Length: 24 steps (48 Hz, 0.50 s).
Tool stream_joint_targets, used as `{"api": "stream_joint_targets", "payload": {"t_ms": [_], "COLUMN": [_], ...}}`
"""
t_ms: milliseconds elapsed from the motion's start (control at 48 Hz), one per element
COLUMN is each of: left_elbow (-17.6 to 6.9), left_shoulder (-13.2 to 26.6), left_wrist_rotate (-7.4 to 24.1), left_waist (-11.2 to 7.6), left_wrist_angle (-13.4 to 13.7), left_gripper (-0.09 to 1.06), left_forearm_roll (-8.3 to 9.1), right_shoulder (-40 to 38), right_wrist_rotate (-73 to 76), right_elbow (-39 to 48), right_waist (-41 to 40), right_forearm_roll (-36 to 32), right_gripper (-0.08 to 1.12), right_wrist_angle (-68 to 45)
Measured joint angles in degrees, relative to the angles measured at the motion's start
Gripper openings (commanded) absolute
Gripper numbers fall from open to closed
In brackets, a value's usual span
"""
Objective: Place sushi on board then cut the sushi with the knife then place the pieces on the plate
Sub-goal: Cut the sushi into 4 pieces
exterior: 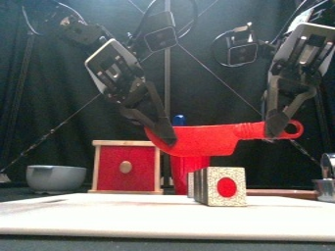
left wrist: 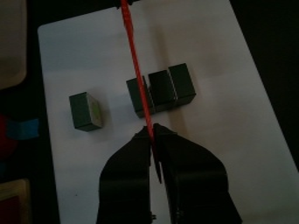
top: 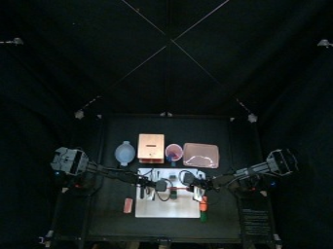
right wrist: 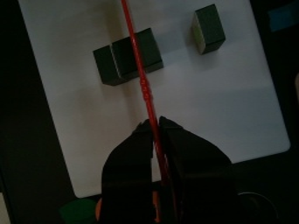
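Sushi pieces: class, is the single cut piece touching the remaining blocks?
Apart. Left wrist view shows bare white board between the single piece and the remaining blocks.

In the front view the near sushi block (exterior: 224, 185) partly hides the others behind it, and the picture's right edge cuts off a pale grey thing (exterior: 327, 186) that you cannot name. In the top view the blocks on the white board (top: 169, 214) are too small to count, and the arms cover part of it. In both wrist views the red knife (left wrist: 133, 61) runs out of the picture, so you do not see its far end.
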Motion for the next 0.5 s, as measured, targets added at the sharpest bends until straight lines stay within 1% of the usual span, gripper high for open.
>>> {"api": "stream_joint_targets", "payload": {"t_ms": [208,500], "left_elbow": [-0.9,-1.1], "left_shoulder": [1.6,2.2], "left_wrist_rotate": [0.0,0.0], "left_waist": [-0.26,-0.26], "left_wrist_angle": [0.2,0.0], "left_gripper": [0.42,0.42], "left_forearm_roll": [-2.46,-4.39], "right_shoulder": [1.7,2.3], "right_wrist_rotate": [0.0,0.0], "right_elbow": [0.2,0.3], "right_waist": [0.3,0.3], "right_forearm_roll": [0.4,0.4], "right_gripper": [0.37,0.37], "right_wrist_angle": [0.0,-0.2]}}
